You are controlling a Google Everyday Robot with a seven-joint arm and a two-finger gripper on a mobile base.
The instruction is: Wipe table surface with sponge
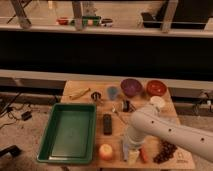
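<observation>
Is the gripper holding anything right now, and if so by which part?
Apparently nothing: the gripper is open, down by the sponge near the front edge of the table surface, and the sponge rests on the wood, not lifted.

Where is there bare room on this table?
Bare: the far-left corner beside the banana; the strip between tray and remote. Crowded: the far row by the purple bowl, and the near edge, where the gripper hangs by the sponge, apple and grapes.

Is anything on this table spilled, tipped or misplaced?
Nothing stands out: no spill on the table, and the purple bowl and red bowl sit upright. The hand hangs low at the near edge, by the sponge.
</observation>
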